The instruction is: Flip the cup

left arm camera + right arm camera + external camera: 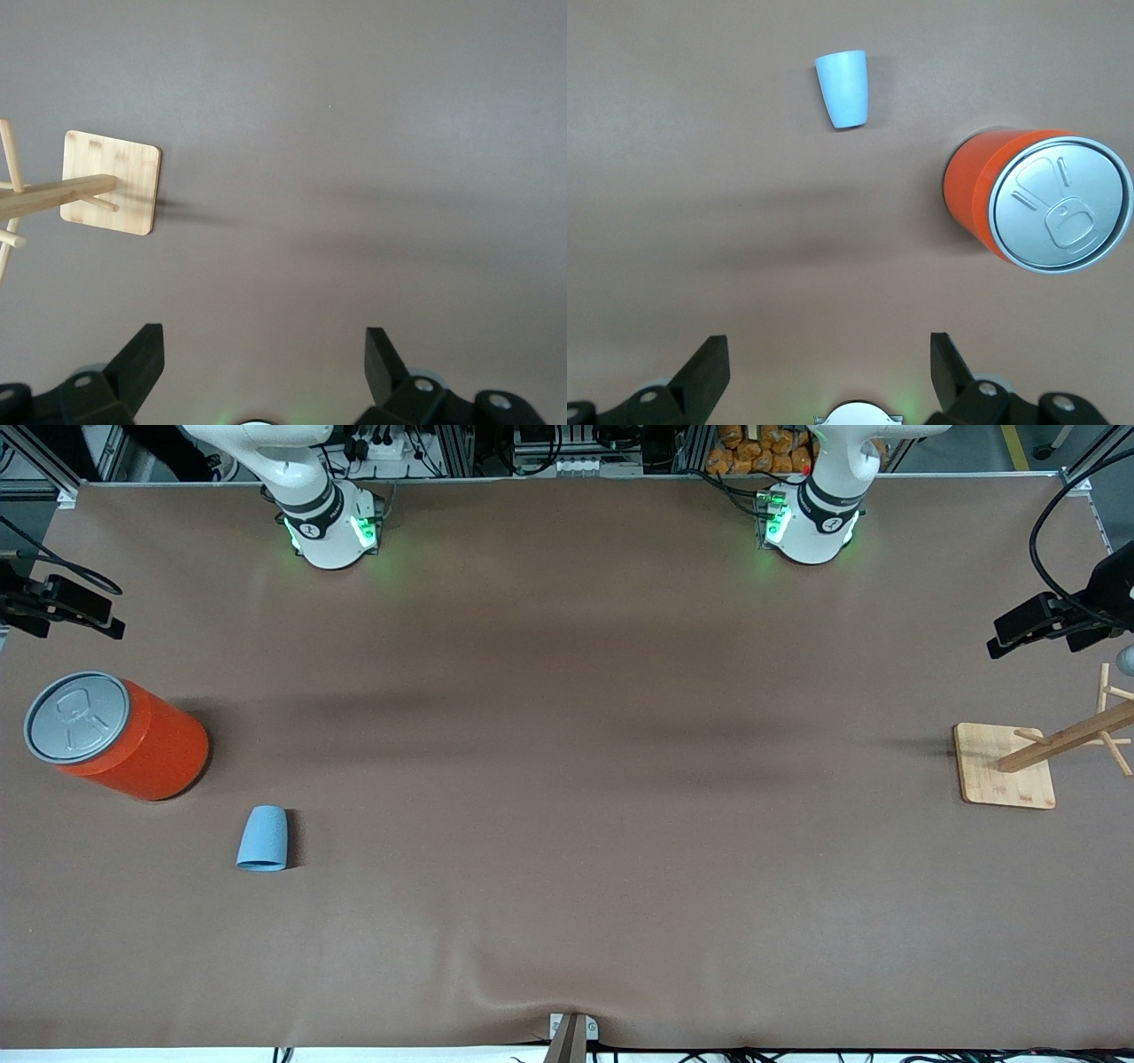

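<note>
The cup point(262, 838) is small, light blue and tapered. It appears to lie on its side on the brown table, wide end toward the front camera, at the right arm's end. In the right wrist view the cup point(843, 88) shows beside the orange can, well ahead of my right gripper point(828, 345), which hangs open high over bare table. My left gripper point(264, 341) is also open and empty, high over the table near the wooden rack. In the front view the arms' bases show, and the grippers.
A large orange can point(124, 737) with a grey pull-tab lid stands farther from the front camera than the cup. A wooden peg rack point(1063, 737) on a bamboo base point(1001, 775) stands at the left arm's end. My black grippers hang at both table ends.
</note>
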Controlling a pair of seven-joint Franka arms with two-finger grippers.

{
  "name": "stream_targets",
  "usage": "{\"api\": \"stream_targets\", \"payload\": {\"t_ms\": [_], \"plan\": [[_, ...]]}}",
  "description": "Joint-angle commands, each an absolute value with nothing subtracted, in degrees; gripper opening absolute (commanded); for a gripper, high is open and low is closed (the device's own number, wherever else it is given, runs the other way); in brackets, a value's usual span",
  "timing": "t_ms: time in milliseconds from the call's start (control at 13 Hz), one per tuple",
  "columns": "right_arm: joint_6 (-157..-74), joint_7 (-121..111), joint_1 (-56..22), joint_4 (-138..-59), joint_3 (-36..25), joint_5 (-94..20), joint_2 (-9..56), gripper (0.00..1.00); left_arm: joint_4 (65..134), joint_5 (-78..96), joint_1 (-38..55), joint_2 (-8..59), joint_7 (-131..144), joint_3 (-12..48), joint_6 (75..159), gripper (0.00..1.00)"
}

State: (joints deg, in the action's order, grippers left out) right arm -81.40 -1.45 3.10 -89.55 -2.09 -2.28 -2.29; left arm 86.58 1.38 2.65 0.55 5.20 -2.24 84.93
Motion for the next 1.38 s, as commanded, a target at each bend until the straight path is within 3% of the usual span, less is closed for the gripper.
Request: {"api": "stream_targets", "payload": {"t_ms": [0, 536, 1303], "plan": [[-80.24, -0.18, 3.6, -88.07, -1.49, -1.85, -1.58, 1.0, 86.22, 1.58, 1.76, 0.79, 3.87, -1.67, 84.37, 1.0], [-80.77, -0.26, 3.6, -88.59, -1.49, -1.85, -1.23, 1.0, 85.87, 1.32, 2.02, 0.79, 4.92, -1.76, 84.11, 1.0], [-90.16, -0.26, 3.61, -88.59, -1.49, -1.93, 7.46, 1.0, 85.78, 1.32, 2.2, 0.7, 4.92, -1.41, 83.76, 1.0]]}}
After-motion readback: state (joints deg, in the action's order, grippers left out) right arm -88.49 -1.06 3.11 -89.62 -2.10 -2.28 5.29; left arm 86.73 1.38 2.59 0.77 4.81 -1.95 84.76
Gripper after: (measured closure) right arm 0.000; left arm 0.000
